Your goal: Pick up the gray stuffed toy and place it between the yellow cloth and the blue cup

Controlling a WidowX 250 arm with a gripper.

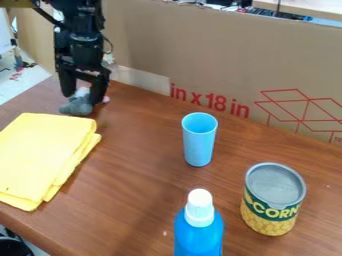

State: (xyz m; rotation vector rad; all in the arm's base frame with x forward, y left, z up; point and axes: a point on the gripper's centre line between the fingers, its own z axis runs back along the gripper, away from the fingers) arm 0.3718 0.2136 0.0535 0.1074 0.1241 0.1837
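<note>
Nearest the camera, a blue bottle (198, 235); past it, a cup (198, 145) and a can (270, 212). Far off at upper left, on the table (143, 195), a grey toy (79, 106), with the gripper (82, 98) spread astride it; cannot tell how firmly touched. Looks plush: probably light, soft, hard to damage, best taken round the thick of the body. Underneath, smooth-looking brown wood; near the toy, a folded yellow cloth (47, 150). Behind, a cardboard wall (214, 55), with clutter beyond.
</note>
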